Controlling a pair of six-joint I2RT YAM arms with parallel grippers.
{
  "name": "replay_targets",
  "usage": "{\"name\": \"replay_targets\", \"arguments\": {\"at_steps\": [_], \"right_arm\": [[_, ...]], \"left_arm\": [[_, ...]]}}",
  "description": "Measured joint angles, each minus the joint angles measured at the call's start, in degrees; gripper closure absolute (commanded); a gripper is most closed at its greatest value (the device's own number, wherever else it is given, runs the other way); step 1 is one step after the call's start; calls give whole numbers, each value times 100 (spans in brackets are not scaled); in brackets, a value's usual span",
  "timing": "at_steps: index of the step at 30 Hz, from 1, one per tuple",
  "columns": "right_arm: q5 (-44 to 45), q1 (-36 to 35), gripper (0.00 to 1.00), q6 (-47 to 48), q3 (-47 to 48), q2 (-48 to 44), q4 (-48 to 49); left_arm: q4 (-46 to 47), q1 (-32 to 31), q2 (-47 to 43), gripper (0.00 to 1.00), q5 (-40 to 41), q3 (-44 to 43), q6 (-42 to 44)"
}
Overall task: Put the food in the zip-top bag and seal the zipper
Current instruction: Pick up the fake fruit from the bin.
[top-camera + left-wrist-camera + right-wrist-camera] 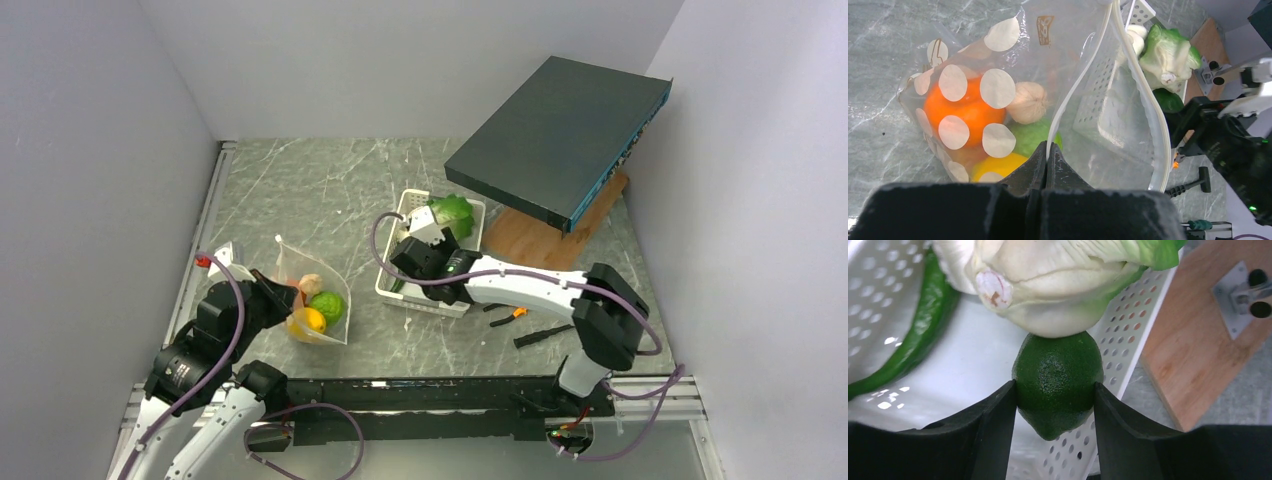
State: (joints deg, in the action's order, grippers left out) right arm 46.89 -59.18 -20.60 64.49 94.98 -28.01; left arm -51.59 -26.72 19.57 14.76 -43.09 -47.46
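The right gripper (1053, 390) is down inside the white basket (1133, 325), its two black fingers pressed against either side of the dark green vegetable (1055, 377), which they hold at a middling width; the leafy lettuce (1058, 280) touches the top of that vegetable, deeper in the basket; a long green pod (923, 325) lies along the basket floor to the left of the held vegetable.

The left gripper (1046, 155) has its jaws pinched tight on the zipper (1074, 92), holding up one side of the mouth of the zip-top bag (968, 65); the mouth gapes open toward the basket; the bag sits on the table (300, 190) left of the basket, well apart from it. Inside the bag, behind the white dots, lie an orange (965, 107), a pale garlic bulb (1028, 102), a green lime (1030, 137) and a yellow lemon (995, 167), all touching.

A wooden board (520, 235) lies just right of the basket; a dark flat box (560, 130) is held up above the board; small tools (540, 333) lie near the basket's near right corner.
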Motion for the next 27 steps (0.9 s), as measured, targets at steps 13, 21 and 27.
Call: {"name": "replay_targets", "arguments": {"at_steps": [13, 21, 27], "right_arm": [[-2188, -28, 100, -111, -741, -1864, 669], [-2898, -28, 100, -103, -433, -2529, 863], [-3460, -28, 100, -103, -33, -2592, 1311]], "left_arm": [[79, 0, 90, 100, -28, 0, 138], [70, 0, 94, 100, 2, 0, 175], [74, 0, 76, 100, -11, 0, 151]]}}
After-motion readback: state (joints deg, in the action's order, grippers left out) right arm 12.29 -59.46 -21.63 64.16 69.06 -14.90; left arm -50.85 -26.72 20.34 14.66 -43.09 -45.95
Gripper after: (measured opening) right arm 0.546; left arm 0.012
